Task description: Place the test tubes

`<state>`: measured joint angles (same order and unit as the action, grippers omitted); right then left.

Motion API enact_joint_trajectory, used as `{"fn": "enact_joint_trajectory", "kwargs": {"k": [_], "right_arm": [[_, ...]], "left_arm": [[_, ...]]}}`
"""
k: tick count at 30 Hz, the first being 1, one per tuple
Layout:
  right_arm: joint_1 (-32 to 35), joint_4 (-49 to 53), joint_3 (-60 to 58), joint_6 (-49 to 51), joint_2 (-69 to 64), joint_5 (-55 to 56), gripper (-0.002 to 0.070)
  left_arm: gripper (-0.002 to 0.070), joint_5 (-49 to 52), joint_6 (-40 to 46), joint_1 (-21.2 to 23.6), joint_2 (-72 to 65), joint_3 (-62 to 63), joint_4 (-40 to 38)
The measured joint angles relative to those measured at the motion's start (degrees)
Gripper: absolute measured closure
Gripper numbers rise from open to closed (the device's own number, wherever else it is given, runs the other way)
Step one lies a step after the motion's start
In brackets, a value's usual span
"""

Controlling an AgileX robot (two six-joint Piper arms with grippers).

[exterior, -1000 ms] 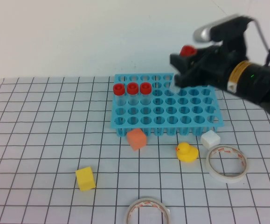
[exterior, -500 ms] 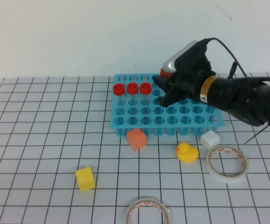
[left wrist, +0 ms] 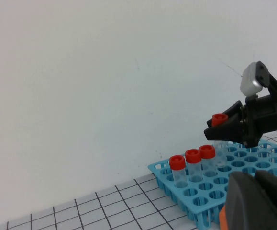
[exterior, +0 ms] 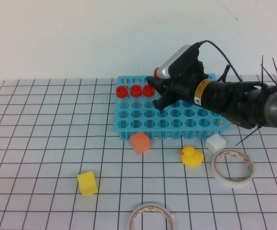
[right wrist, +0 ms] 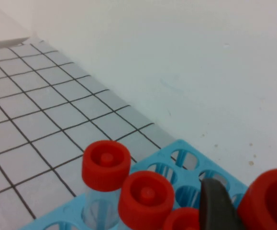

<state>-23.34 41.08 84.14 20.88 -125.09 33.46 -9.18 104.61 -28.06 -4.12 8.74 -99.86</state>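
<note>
Three red-capped test tubes [exterior: 136,91] stood side by side near the back left edge of the blue rack [exterior: 128,125]. The right gripper [exterior: 158,93], partly closed around a fourth tube [exterior: 152,73], hung over the holes just beside the third. Most other holes stood free, though an orange cube [exterior: 139,143] sat against the rack's front edge, and the left gripper [left wrist: 258,201], fingers closed, sat well apart on the rack's left.
</note>
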Motion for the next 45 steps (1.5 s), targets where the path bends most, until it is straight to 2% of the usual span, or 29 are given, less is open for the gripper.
{"fn": "enact_joint_trajectory", "kwargs": {"k": [13, 21, 30, 45], "right_arm": [[0.0, -1.5, 0.6, 0.1, -0.9, -2.4, 0.0414], [0.0, -1.8, 0.7, 4.1, -0.8, -4.4, 0.0414], [0.0, 1.5, 0.9, 9.0, -0.2, -6.1, 0.0414], [0.0, 4.0, 0.9, 10.1, 0.2, -8.9, 0.0414]], "left_arm": [[0.0676, 0.0, 0.0, 0.0, 0.0, 0.0, 0.0], [0.0676, 0.0, 0.1, 0.0, 0.0, 0.0, 0.0], [0.0676, 0.0, 0.1, 0.0, 0.0, 0.0, 0.0], [0.0676, 0.0, 0.1, 0.0, 0.0, 0.0, 0.0]]}}
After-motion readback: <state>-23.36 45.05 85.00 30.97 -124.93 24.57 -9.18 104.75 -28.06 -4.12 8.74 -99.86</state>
